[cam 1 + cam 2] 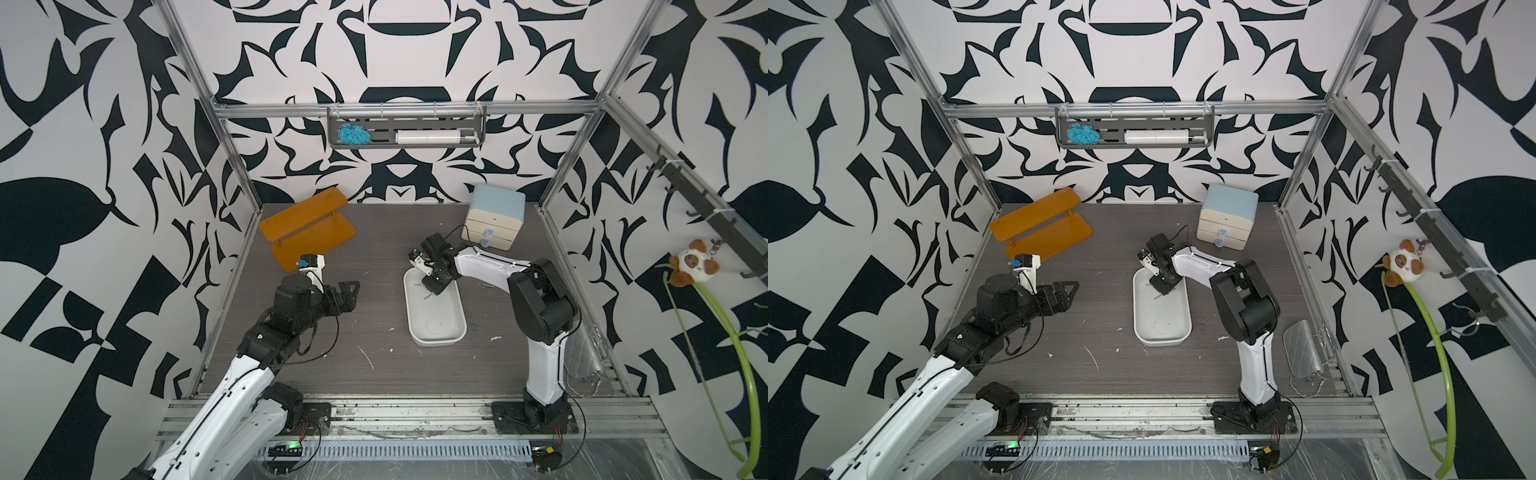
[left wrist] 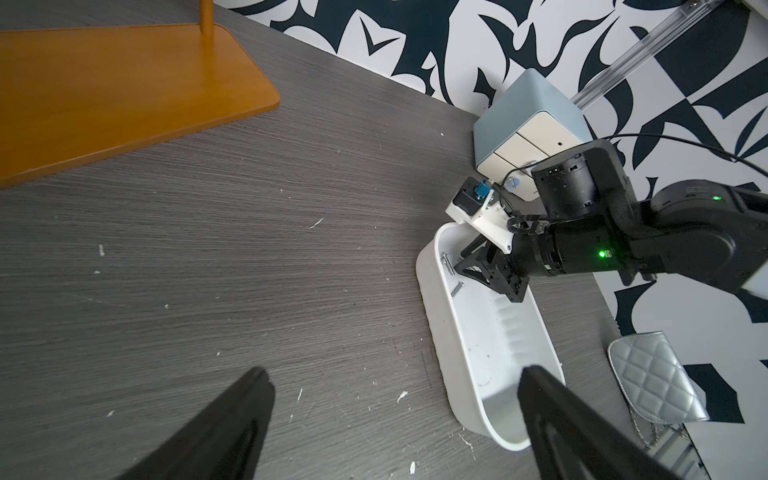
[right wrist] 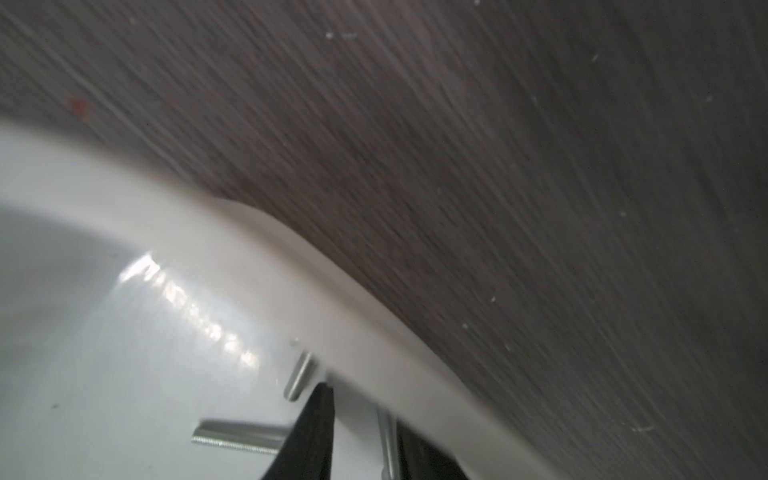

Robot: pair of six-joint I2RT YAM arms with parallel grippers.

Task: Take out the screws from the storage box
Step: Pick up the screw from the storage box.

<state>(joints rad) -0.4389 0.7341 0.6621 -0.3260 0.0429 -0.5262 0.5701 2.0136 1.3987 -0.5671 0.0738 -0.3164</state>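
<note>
The white storage box [image 1: 436, 341] [image 1: 1158, 340] lies lengthwise mid-table. Thin silver screws [image 1: 428, 296] [image 1: 1158, 296] [image 2: 457, 288] lie at its far end. My right gripper [image 1: 430, 286] [image 1: 1158, 289] reaches down into that end. In the right wrist view its jaws [image 3: 365, 411] stand a little apart beside the box wall [image 3: 291, 257]. One screw [image 3: 388, 440] lies between them against one finger, and two more screws [image 3: 239, 434] [image 3: 300, 374] lie just outside. My left gripper [image 1: 353, 295] [image 1: 1071, 293] [image 2: 392, 374] hovers wide open and empty, left of the box.
An orange wooden rack [image 1: 307, 228] lies at the back left. A cream drawer cabinet with a light-blue top [image 1: 494, 216] stands behind the box. A silver quilted purse [image 1: 1304, 349] lies at the right edge. White specks dot the grey table [image 1: 374, 257].
</note>
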